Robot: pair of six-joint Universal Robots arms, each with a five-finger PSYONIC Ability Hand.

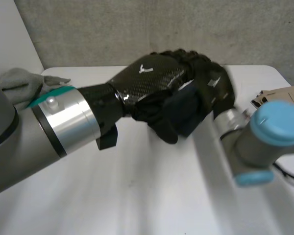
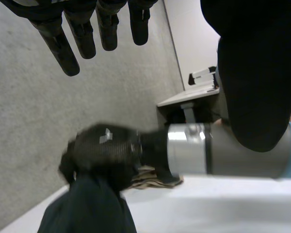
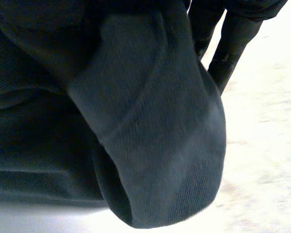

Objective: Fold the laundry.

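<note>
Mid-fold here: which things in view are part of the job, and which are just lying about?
In the job:
dark cloth, held up between the hands
left hand
right hand, gripping the cloth

Lying about:
grey cloth, possibly laundry waiting
tan item

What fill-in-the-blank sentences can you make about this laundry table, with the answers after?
1. The right hand is shut on the dark cloth, while the left hand has its fingers ___.
2. The grey cloth lies beside the robot's ___ arm.
3. The cap on the right arm is light ___.
4. The table is ___.
Missing words: straight; left; blue; white.
</note>
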